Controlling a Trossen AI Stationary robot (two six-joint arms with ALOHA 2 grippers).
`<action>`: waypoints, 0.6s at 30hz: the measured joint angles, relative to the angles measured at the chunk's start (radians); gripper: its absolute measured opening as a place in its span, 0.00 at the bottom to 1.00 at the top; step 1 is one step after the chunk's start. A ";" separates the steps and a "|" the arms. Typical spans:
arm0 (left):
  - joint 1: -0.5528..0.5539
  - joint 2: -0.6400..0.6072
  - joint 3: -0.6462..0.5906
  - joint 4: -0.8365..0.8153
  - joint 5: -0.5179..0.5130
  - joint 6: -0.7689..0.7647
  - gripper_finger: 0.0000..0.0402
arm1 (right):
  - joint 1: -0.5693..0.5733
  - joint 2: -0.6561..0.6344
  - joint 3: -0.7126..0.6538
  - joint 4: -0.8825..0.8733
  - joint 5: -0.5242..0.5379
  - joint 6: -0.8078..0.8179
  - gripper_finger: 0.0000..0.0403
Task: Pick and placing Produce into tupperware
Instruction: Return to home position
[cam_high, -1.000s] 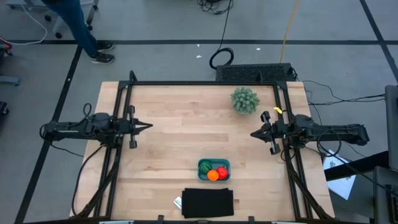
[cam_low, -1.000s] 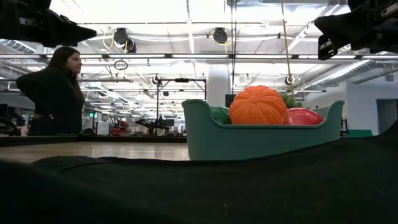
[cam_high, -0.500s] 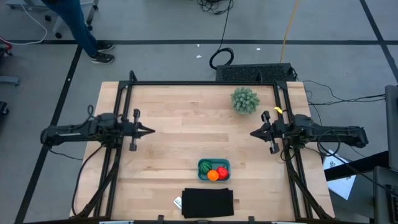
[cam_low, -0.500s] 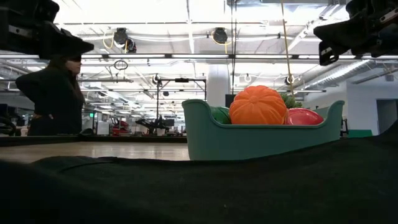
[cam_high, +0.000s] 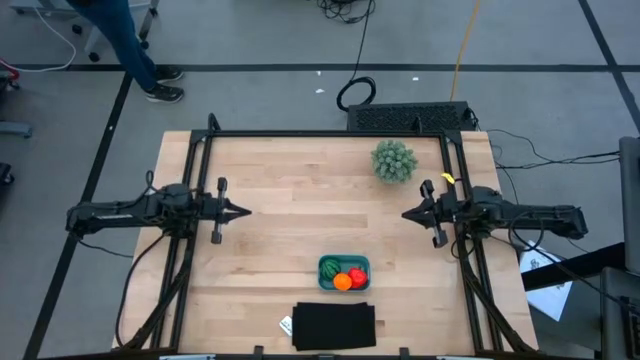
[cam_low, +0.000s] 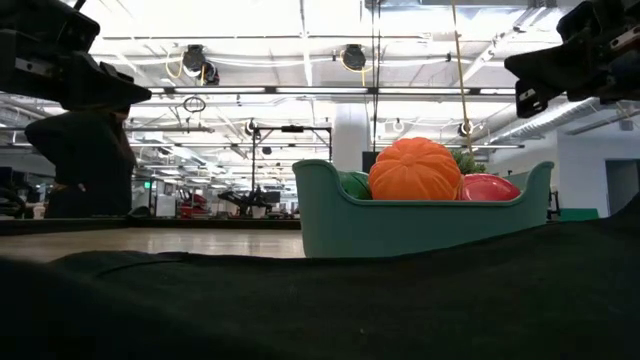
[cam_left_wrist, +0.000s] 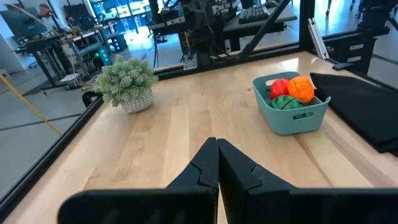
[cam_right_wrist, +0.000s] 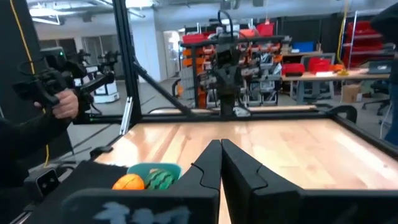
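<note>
The teal tupperware (cam_high: 344, 273) sits near the table's near edge and holds the red item (cam_high: 358, 277), the green striped one (cam_high: 331, 267) and the orange ball (cam_high: 343, 282); the low view shows the tupperware (cam_low: 420, 222) with the orange ball (cam_low: 415, 169) on top. My left gripper (cam_high: 243, 211) hovers shut over the table's left side, far from the container. My right gripper (cam_high: 407, 214) hovers shut over the right side. In the wrist views both the left gripper (cam_left_wrist: 217, 149) and the right gripper (cam_right_wrist: 221, 148) show fingertips pressed together.
A fuzzy pale-green plant (cam_high: 394, 160) stands near the far right corner. A flat black rectangle (cam_high: 334, 326) lies at the near edge, just in front of the tupperware. A person (cam_low: 88, 160) stands beyond the table's far left. Bare wood lies between the arms.
My left gripper has moved a little toward the table's right and come down slightly. My right arm has dipped slightly. The produce and the tupperware have stayed put.
</note>
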 joint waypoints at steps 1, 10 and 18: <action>0.000 0.000 0.000 -0.003 0.000 0.003 0.00 | 0.000 -0.011 0.000 -0.001 0.001 0.000 0.00; 0.000 0.000 0.000 -0.010 0.023 -0.005 0.00 | 0.000 -0.070 -0.036 -0.016 0.003 0.004 0.00; 0.000 0.000 0.000 -0.038 0.053 0.030 0.00 | 0.000 -0.072 -0.043 -0.031 0.003 0.004 0.00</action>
